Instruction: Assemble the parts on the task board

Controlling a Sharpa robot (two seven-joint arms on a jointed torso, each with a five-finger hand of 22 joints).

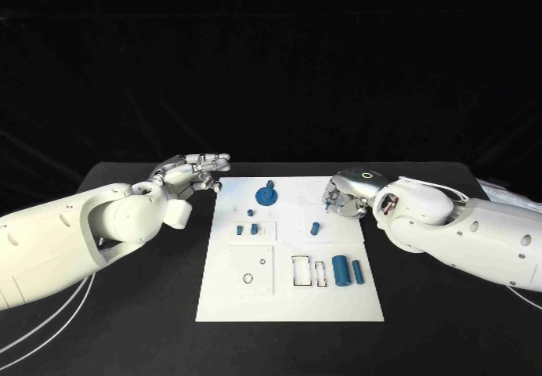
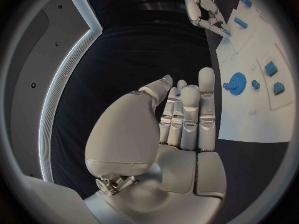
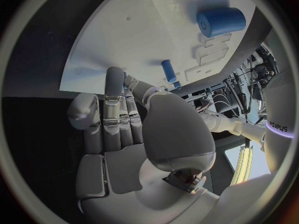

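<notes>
While my left hand held nothing, my right hand (image 1: 348,196) hung over the task board (image 1: 289,305), a small blue peg (image 1: 314,229) held in its fingertips; my left hand (image 1: 194,171) waited alongside, fingers apart. A loosened grip, I judged, could have let that peg fall.

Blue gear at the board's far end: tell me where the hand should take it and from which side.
Judging from the head view, pinch the blue gear across its toothed rim from above; it lies flat on the task board. The left hand, open beside that end, looks closest.
</notes>
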